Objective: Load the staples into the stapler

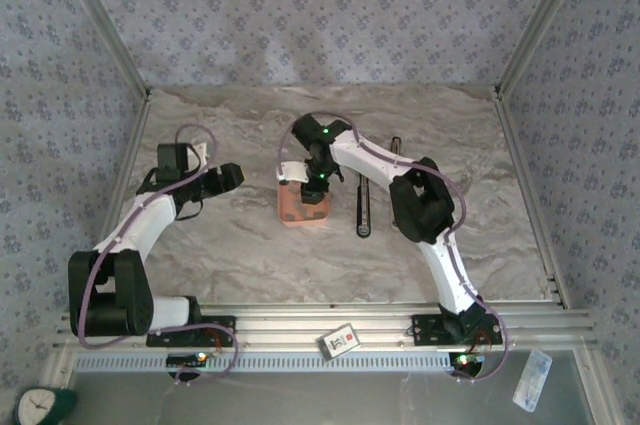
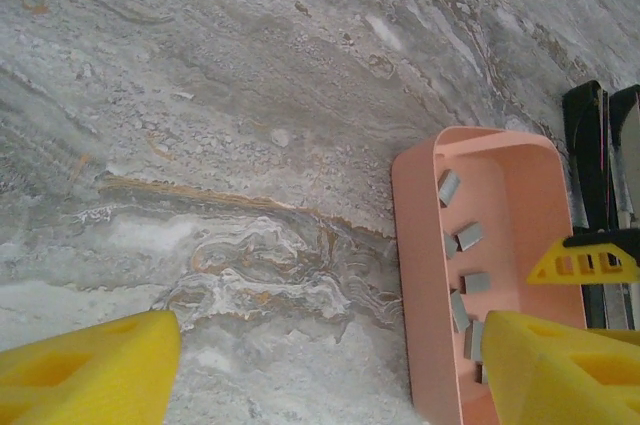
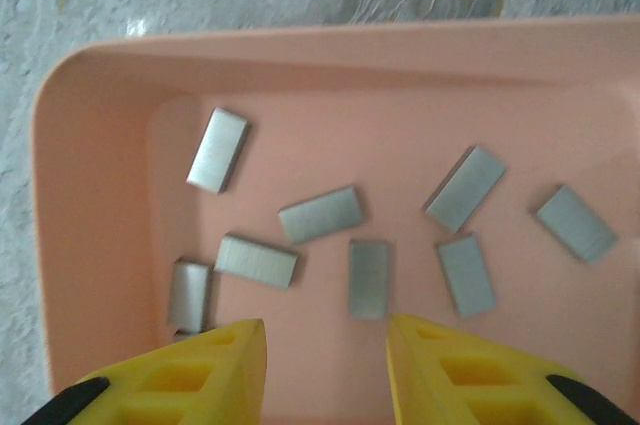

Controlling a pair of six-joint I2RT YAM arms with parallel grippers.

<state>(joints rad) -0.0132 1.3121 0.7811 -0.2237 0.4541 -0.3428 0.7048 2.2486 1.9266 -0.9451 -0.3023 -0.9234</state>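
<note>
The right gripper (image 3: 326, 345) is hovering, jaws apart, over the staples (image 3: 320, 215) (in a tray (image 3: 90, 195)). The left gripper (image 2: 330, 345) is gaping

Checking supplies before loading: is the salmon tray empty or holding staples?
Holding staples: eight grey strips lie loose on the tray floor, beneath the open right gripper.

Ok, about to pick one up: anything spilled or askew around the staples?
Nothing spilled. The staples lie scattered at mixed angles, but all inside the tray; none seen on the table.
</note>
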